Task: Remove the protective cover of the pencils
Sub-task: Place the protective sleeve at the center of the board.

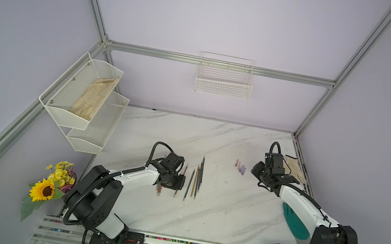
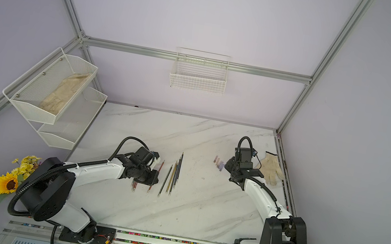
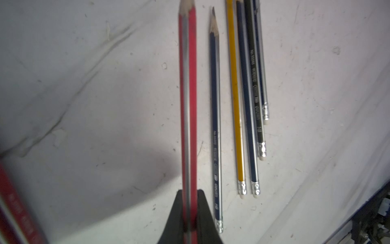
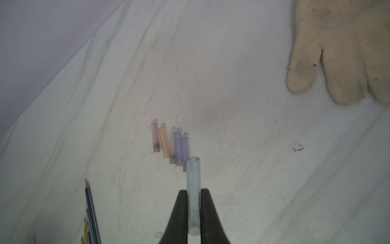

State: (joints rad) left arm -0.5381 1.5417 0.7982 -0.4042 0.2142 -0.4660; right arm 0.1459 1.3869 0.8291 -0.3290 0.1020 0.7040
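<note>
Marble tabletop (image 1: 212,220) fills your workspace, with both arms reaching in from the near rail. Your left arm (image 1: 135,177) stretches toward the middle, and your right arm (image 1: 301,206) angles up the right side. On the left wall hangs a two-tier mesh shelf (image 1: 67,86) with a pale glove (image 1: 92,99) lying in its upper tier. A wire basket (image 1: 223,84) hangs on the back wall. Artificial flowers (image 1: 43,189) sit off the table's near-left corner. A second glove (image 2: 272,166) lies flat by the right edge, just beyond your right wrist.

Now the pencils (image 1: 196,180). Most of them lie side by side mid-table, tips pointing to the back wall and eraser ends toward you. A few more (image 1: 158,191) poke out from under your left wrist. Your left gripper (image 3: 188,191) is clamped tight on a red pencil (image 3: 191,84), which runs straight out ahead of the fingers. Its sharpened wood cone is bare up to the frame's edge. It lies just beside a blue pencil (image 3: 215,126) on the table.

Over on the right, your right gripper (image 4: 193,190) is pinched closed on a pale blue see-through cap (image 4: 193,175), open mouth pointing away from the fingers. Just ahead of it, five loose caps (image 4: 171,143), in pink, orange, clear and purple, lie in a tidy row on the marble, well apart from the pencils.
</note>
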